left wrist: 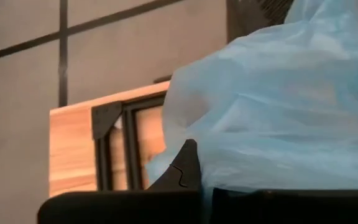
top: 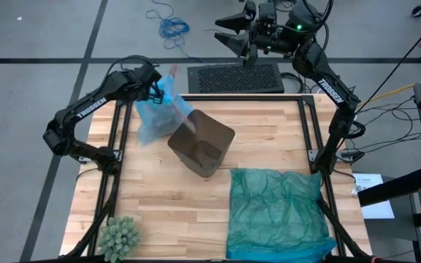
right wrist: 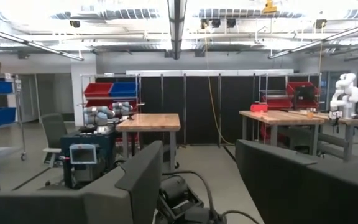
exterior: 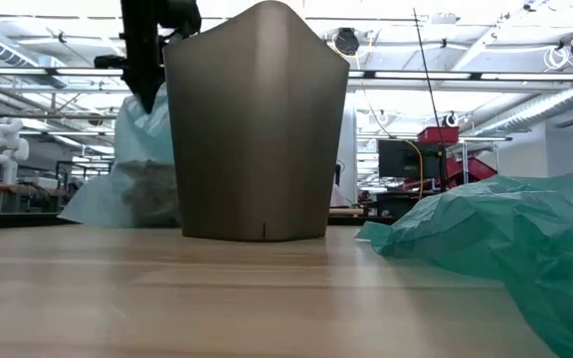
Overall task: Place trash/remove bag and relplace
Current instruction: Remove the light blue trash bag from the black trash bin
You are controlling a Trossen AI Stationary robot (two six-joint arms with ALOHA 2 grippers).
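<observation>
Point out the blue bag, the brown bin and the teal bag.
blue bag (top: 152, 117), high view, its bulging body.
brown bin (top: 214, 131), high view, its outer side wall.
teal bag (top: 276, 212), high view, middle of the crumpled sheet.

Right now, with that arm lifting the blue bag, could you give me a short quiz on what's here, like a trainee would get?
1. True or false: the light blue bag is out of the brown bin.
2. Which gripper holds it: A left, B right?
3. Fill in: a ___ bag lies on the table.

Key: 1 true; 2 A; 3 teal-green.
</observation>
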